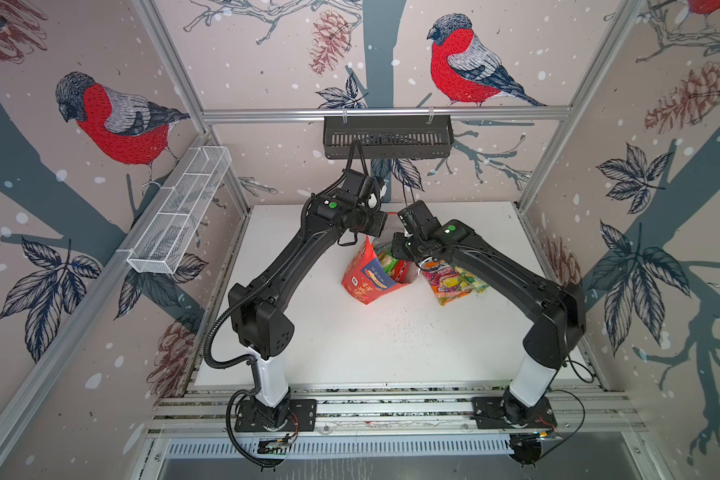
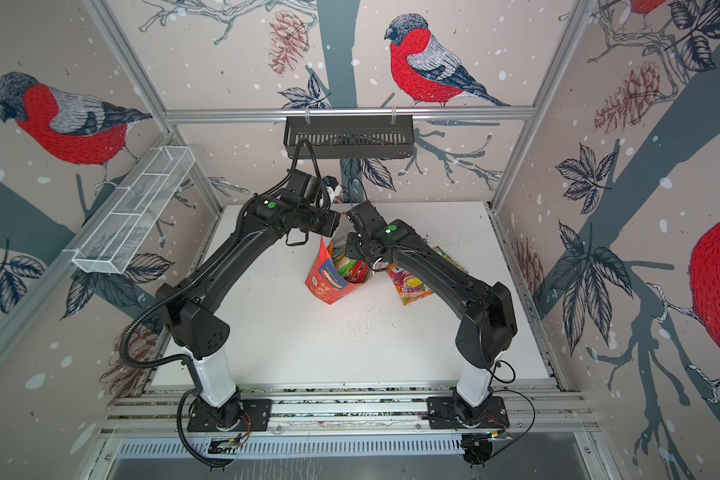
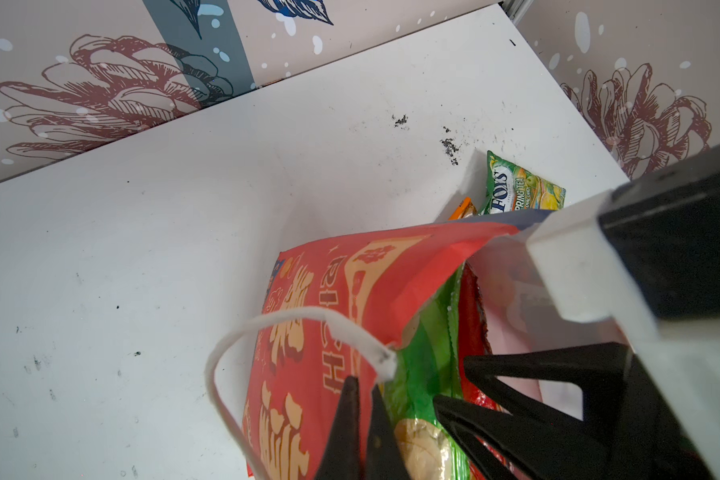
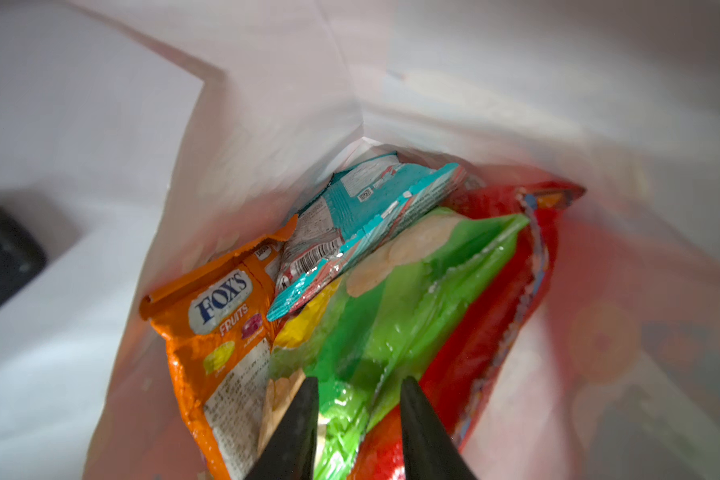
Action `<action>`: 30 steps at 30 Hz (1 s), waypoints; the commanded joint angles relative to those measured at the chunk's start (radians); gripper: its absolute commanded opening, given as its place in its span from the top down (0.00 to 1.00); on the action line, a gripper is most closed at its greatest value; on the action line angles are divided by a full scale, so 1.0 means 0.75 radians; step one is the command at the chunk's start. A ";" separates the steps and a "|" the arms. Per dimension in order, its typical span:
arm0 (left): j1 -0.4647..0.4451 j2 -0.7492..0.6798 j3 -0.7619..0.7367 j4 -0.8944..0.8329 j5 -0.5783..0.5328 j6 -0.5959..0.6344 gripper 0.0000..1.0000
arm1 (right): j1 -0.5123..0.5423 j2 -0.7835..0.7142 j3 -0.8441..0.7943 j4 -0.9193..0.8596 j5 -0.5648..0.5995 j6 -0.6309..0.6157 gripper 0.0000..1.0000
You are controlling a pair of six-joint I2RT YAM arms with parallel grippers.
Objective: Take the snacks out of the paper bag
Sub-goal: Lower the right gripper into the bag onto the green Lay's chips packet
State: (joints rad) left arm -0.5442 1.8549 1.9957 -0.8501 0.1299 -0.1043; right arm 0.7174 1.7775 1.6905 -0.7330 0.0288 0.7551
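- the left claw (image 3: 360, 419) is pressed together on the rim of the paper bag (image 1: 364, 286), beside its white cord handle (image 3: 233, 345), and holds the mouth open.
- the right claw (image 4: 358, 419) is inside the bag, jaws partly spread, with the top of the green chip bag (image 4: 412, 299) between them; we see no firm pinch.
- the bag stands mid-table, leaning. it holds the chip bag, a red packet (image 4: 512, 291), an orange candy pack (image 4: 217, 332) and a teal packet (image 4: 362, 216). a few candy packs (image 1: 454, 282) lie on the table just beside it.
- risk: the glossy film may slip from the tips if they close on the seal alone.
- risk: the packets sit wedged together, so lifting the chip bag may drag the teal packet or the whole bag up, and the pinched paper rim may tear.
- risk: both claws work close together at the mouth, so they may knock each other.
- surface: a flat white table (image 1: 350, 353), scuffed, with dark specks (image 1: 395, 324).
- room: bird-print walls on a metal frame, a white wire basket (image 1: 179, 208) on the left wall and a black tray (image 1: 387, 137) on the back rail.
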 commanded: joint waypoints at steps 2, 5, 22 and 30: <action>-0.004 -0.014 0.003 0.086 0.019 0.033 1.00 | 0.001 0.024 0.022 -0.036 0.026 0.008 0.64; -0.004 -0.008 0.010 0.082 0.018 0.041 1.00 | 0.001 0.033 0.029 -0.049 0.042 0.012 0.63; -0.004 0.028 0.044 0.074 0.048 0.059 1.00 | 0.001 0.086 0.035 -0.058 0.074 0.018 0.80; -0.005 0.047 0.051 0.086 0.046 0.046 1.00 | -0.016 0.067 0.050 -0.041 0.072 -0.024 0.94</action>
State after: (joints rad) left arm -0.5442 1.8835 2.0186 -0.8501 0.1387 -0.0715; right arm 0.7101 1.8378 1.7203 -0.7612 0.0738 0.7574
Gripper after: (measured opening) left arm 0.050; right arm 0.095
